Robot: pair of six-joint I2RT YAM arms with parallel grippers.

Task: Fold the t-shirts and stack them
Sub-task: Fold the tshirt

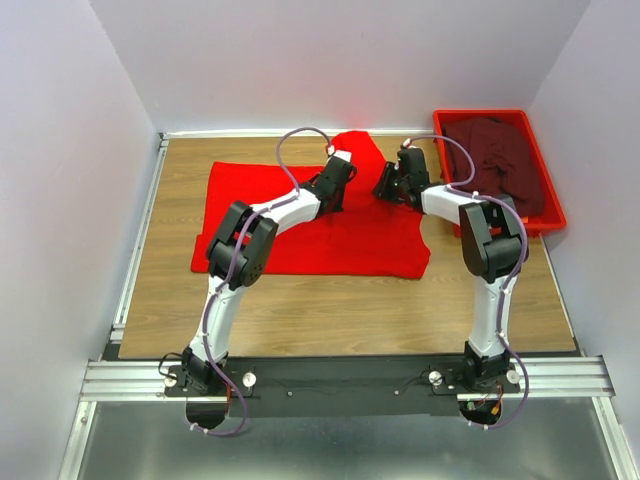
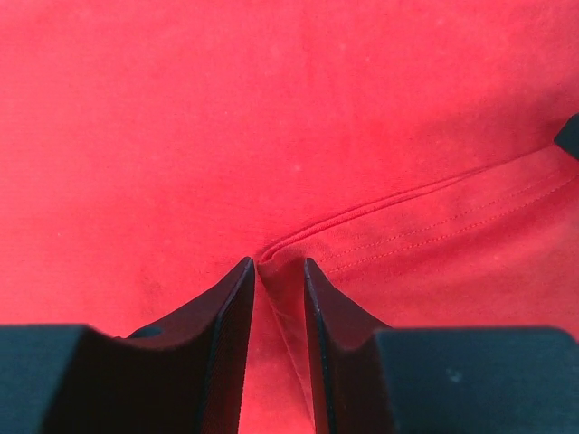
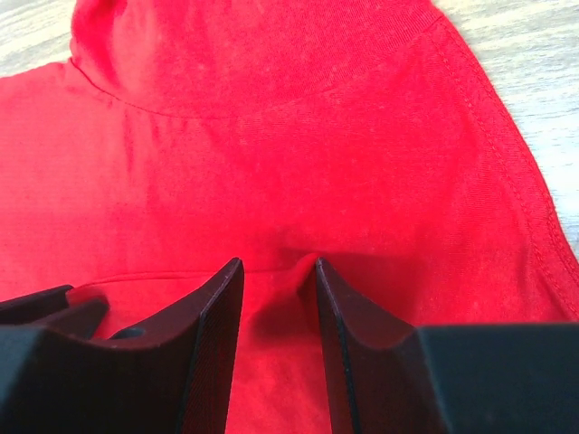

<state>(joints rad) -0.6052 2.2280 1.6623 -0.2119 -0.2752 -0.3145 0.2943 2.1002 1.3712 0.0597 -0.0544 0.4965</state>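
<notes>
The bright red t-shirt (image 1: pixel 350 240) lies spread on the wooden table (image 1: pixel 330 310). My left gripper (image 1: pixel 333 195) presses down on its upper middle. In the left wrist view the gripper (image 2: pixel 279 264) has its jaws a narrow way apart, with a raised ridge of red cloth (image 2: pixel 271 117) and a stitched seam gathered between the fingers. My right gripper (image 1: pixel 395 185) sits on the shirt's upper right part. In the right wrist view it (image 3: pixel 279 262) stands open on the red cloth (image 3: pixel 271 117), with a small bump of cloth against its right finger. The dark maroon t-shirt (image 1: pixel 500 160) lies crumpled in the tray.
A rigid red plastic tray (image 1: pixel 480 114) stands at the back right corner, close beside the right arm. White walls close in the table at the back and on both sides. Bare wood (image 3: pixel 534 54) shows past the shirt's hemmed edge.
</notes>
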